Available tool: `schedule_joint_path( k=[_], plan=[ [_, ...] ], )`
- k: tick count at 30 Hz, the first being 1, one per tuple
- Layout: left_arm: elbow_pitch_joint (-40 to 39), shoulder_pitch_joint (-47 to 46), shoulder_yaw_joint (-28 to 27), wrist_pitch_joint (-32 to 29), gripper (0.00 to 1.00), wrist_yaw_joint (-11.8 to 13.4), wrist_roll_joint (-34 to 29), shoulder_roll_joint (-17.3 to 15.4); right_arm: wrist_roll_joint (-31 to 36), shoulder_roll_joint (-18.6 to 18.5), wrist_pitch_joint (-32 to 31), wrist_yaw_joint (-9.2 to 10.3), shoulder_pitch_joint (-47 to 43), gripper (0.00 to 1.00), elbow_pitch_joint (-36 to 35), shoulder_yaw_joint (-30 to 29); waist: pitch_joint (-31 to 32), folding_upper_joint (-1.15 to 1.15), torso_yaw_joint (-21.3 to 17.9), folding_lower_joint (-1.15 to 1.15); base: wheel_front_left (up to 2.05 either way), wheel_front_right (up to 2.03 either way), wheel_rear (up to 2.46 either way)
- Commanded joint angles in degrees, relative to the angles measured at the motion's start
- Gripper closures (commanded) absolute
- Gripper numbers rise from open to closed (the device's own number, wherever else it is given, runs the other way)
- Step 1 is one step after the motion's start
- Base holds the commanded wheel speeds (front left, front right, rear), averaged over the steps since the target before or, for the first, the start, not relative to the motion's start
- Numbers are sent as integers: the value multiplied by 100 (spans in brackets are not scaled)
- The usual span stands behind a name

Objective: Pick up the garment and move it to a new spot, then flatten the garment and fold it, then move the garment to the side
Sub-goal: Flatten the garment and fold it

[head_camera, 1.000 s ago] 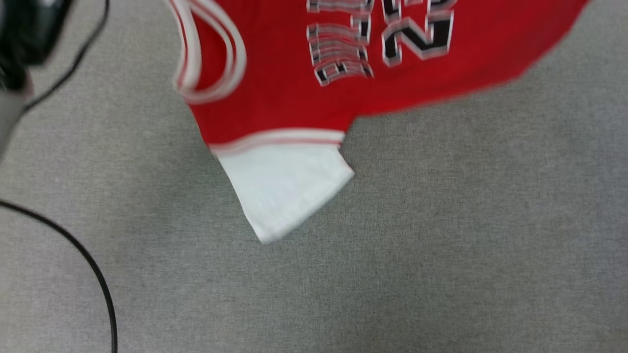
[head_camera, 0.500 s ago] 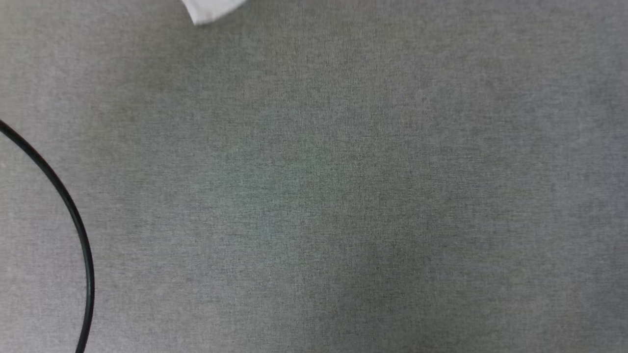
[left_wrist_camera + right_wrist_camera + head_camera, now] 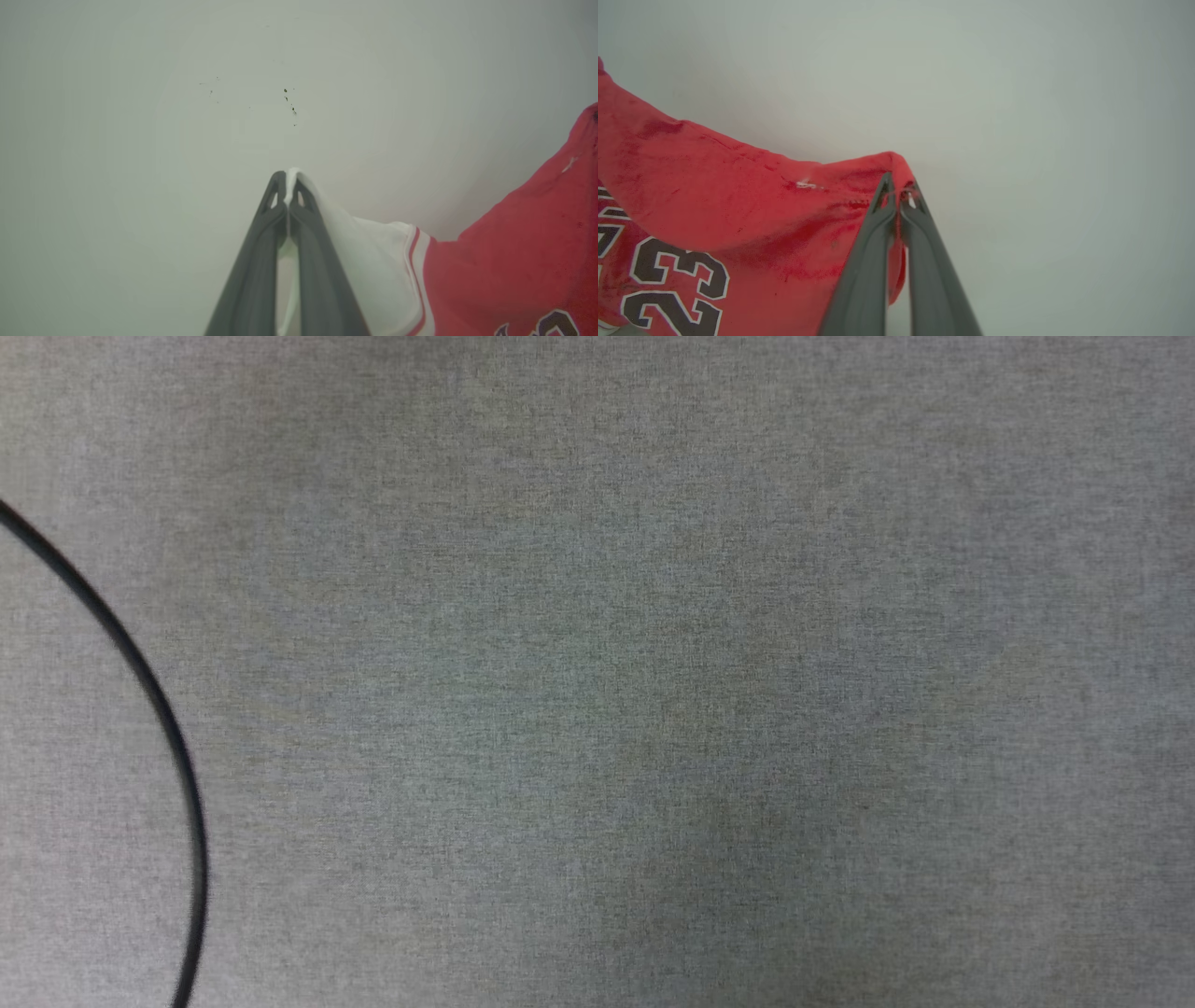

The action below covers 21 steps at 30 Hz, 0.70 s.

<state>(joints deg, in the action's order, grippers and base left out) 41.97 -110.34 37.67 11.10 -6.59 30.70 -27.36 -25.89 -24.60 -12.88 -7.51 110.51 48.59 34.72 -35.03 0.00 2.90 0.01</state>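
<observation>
The garment (image 3: 714, 200) is held between both pincers: its white corner is clamped in the left pincer (image 3: 287, 181), its red edge in the right pincer (image 3: 899, 189). A black cable (image 3: 170, 714) is seen on the grey surface (image 3: 653, 663).

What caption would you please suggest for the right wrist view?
The right hand pinches an edge of the red jersey numbered 23.

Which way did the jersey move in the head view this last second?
The jersey moved toward the head view's top, much farther than the black cable, which also moved.
</observation>
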Motion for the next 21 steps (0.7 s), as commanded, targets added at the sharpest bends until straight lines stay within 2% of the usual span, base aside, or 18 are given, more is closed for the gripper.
schedule_joint_path(
  k=[1,9,11,16,19,21],
  plan=[
    [138,302,66,78,100,-37,96,73,-147,105,70,3,-265,100,104,128,34,0,-18,-1,0,0,0],
    [481,1444,345,320,100,-72,285,120,-648,165,374,3,-1357,100,326,829,335,0,-26,-1,0,0,0],
    [422,1872,444,365,100,-66,276,44,-821,161,497,3,-1745,100,315,1002,444,0,-53,-1,0,0,0],
    [64,3162,527,411,100,-49,348,-172,-1246,23,782,4,-2747,100,127,1470,755,0,-86,-1,0,0,0],
    [-387,4012,465,417,100,51,375,-264,-1526,-132,909,4,-3325,100,-81,1711,975,0,-71,-1,0,0,0],
    [-773,4592,429,418,100,217,303,-395,-1673,-258,955,3,-3723,100,-255,1952,1141,0,-82,-1,0,0,0]
  ],
)
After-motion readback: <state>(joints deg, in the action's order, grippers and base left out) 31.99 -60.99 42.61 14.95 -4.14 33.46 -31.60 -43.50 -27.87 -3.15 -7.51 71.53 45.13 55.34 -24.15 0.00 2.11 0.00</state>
